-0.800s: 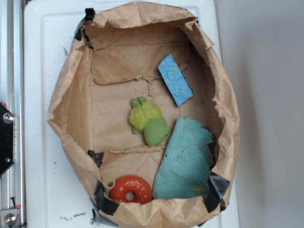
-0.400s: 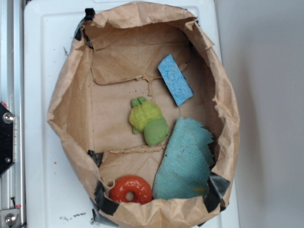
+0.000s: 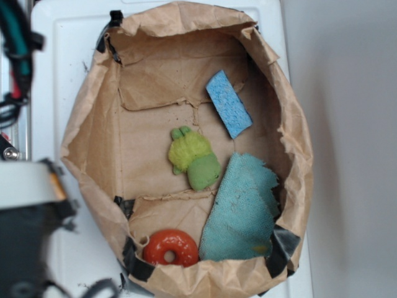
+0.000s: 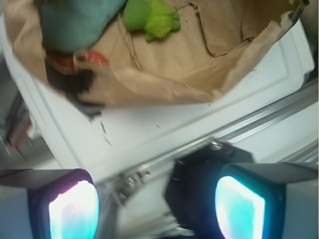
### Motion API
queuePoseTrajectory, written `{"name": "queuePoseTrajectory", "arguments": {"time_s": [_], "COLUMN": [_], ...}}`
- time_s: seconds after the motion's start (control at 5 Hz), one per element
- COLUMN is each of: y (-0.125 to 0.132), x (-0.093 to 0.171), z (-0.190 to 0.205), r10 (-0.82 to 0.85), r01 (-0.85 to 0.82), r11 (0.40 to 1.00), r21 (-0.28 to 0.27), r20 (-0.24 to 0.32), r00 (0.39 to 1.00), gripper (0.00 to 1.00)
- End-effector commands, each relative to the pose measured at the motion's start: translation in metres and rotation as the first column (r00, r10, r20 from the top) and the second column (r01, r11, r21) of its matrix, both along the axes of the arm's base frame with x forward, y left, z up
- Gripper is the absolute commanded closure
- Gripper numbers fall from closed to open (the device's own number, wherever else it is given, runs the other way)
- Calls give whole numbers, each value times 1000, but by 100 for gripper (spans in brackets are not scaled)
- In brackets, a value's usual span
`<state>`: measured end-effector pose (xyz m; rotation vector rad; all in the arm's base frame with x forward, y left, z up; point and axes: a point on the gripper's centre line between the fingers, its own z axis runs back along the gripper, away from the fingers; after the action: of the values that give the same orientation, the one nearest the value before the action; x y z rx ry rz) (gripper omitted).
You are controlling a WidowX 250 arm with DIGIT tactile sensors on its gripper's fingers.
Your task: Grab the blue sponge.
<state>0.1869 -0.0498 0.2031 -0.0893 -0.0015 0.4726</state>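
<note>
The small flat bright blue sponge block (image 3: pixel 229 103) lies tilted on the floor of the crumpled brown paper bag (image 3: pixel 80 124), toward its far right side, beyond the green plush toy (image 3: pixel 193 159). The robot's gripper (image 4: pixel 157 209) hovers over the white bench (image 4: pixel 199 124) outside the bag, jaws apart and empty.

Gripper (image 4: pixel 157 209) agape — paper bag (image 4: pixel 164 84) beyond
</note>
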Motion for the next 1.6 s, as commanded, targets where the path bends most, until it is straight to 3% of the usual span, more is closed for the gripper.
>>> {"name": "queuePoseTrajectory", "arguments": {"time_s": [0.0,0.2,0.8,1.2,1.4], "y": [26,47,89,108,118], "x": [45,55,104,124,134], "z": [-9,-16,-47,-78,-90], "r10": [444,500,616,635,688], "r01": [-427,-474,-627,-655,-710], "r11": [895,865,779,752,697], "r21": [-132,-165,13,75,98], "r20": [160,194,174,185,186], "r00": [881,844,768,750,701], "gripper": [0,0,0,0,0]}}
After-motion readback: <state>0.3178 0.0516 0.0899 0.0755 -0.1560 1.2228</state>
